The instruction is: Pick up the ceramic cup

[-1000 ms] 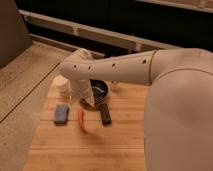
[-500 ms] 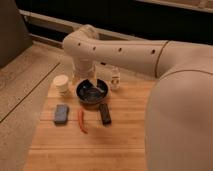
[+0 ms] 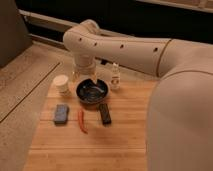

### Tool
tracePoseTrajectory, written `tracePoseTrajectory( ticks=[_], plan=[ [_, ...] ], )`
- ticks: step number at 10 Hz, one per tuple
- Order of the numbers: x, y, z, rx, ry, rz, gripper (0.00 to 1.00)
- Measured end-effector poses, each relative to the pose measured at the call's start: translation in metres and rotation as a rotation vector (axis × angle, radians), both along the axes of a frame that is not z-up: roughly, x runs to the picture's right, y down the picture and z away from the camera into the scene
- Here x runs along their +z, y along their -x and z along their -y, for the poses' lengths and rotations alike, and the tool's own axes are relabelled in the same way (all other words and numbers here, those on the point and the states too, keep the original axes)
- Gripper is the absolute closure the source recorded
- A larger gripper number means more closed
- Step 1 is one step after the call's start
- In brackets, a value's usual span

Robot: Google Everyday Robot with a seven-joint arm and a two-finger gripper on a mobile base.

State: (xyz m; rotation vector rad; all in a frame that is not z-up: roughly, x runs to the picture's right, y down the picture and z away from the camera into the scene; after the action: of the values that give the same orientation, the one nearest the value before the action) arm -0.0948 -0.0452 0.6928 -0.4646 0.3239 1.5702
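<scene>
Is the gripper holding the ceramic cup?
No, the gripper hangs above the bowl, while the cup stands free beside it on the wooden board.

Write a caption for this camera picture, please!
Robot's gripper hovers above the dark bowl, near the ceramic cup on the wooden board.

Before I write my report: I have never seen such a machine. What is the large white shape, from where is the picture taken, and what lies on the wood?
The large white shape is a robot's one arm, reaching in from the right. At its end the pincer hangs just behind a dark bowl, near the ceramic cup, which stands unheld on the wooden table. One camera looks down from above; its mounting is unknown. Also there: a small white bottle, a blue sponge, a red pepper and a black bar.
</scene>
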Motion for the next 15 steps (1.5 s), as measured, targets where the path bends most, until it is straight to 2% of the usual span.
tracePoseTrajectory(
  ticks=[1, 3, 5, 6, 8, 11, 15],
  plan=[
    [0.004, -0.002, 0.005, -0.003, -0.008, -0.010, 0.35],
    [0.021, -0.007, 0.038, -0.019, -0.044, -0.016, 0.35],
    [0.037, 0.003, 0.062, -0.046, -0.063, 0.009, 0.35],
    [0.047, 0.017, 0.071, -0.068, -0.059, 0.039, 0.35],
    [0.061, 0.036, 0.074, -0.097, -0.040, 0.077, 0.35],
    [0.083, 0.070, 0.068, -0.163, 0.006, 0.132, 0.35],
    [0.109, 0.089, 0.064, -0.212, 0.061, 0.161, 0.35]
  ],
)
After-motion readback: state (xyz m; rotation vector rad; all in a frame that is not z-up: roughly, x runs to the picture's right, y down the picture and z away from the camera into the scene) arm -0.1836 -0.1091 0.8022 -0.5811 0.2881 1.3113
